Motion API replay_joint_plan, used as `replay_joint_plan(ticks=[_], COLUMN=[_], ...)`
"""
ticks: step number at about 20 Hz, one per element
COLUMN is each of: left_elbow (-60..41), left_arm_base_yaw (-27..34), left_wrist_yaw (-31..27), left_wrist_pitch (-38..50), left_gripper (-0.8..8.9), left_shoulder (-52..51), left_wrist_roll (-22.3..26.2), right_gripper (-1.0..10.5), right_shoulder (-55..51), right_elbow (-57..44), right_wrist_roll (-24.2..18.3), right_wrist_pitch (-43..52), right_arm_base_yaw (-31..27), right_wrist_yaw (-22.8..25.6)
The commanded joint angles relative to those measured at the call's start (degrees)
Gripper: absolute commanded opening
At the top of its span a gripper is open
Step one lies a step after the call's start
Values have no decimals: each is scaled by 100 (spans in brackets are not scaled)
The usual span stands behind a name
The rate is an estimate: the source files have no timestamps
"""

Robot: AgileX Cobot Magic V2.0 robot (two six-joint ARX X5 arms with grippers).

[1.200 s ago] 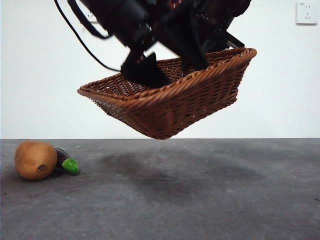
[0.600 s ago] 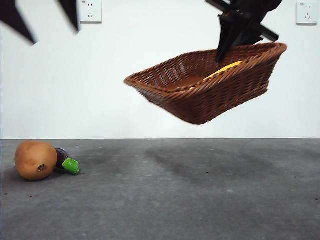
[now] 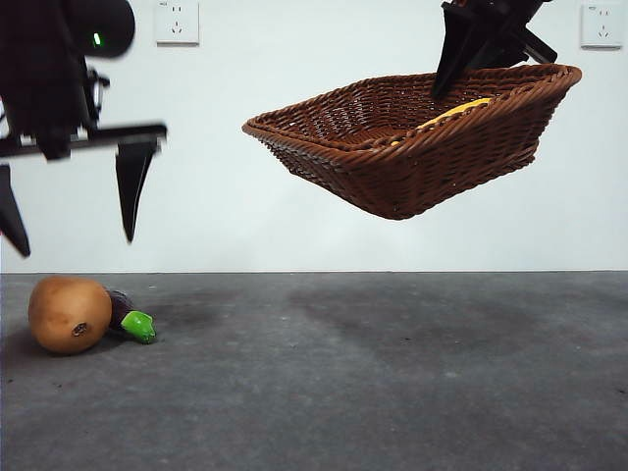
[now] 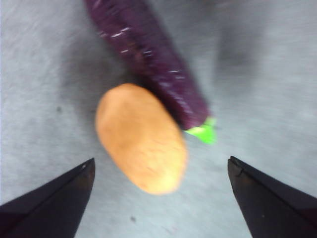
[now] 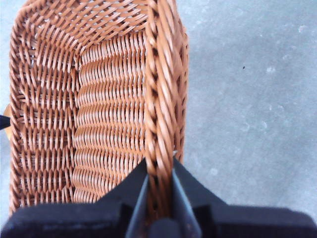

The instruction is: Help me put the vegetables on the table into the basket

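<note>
right gripper (image 5: 159, 191) is clamping the basket (image 3: 412, 162) rim, holding it aloft; left gripper (image 4: 161, 198) is hovering spread wide above potato (image 4: 141, 139) and eggplant (image 4: 148, 59).

Our two black arms

Our left gripper (image 3: 69, 211) has flat, tapering, pointed jaws under a crossbar; a green light glows on our rounded housing (image 3: 96, 25) above.
</note>
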Motion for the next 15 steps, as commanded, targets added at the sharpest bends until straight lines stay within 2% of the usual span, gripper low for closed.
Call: replay_joint_plan(ticks=[1,15], left_elbow=[-20,-20], left_arm_base_yaw=[11,186], left_wrist_yaw=[-153,-278], left_wrist_pitch=[-44,188], left_gripper=[450,443], left_shoulder=[208,962], left_wrist_roll=[-105,-162], right_gripper=[-12,-12], right_shoulder=[-46,-46], right_elbow=[-9,-9], right_wrist_roll=[-87,-175], right_wrist_pitch=[-20,4], right_arm_base_yaw=[15,15], right_wrist_yaw=[-72,-70])
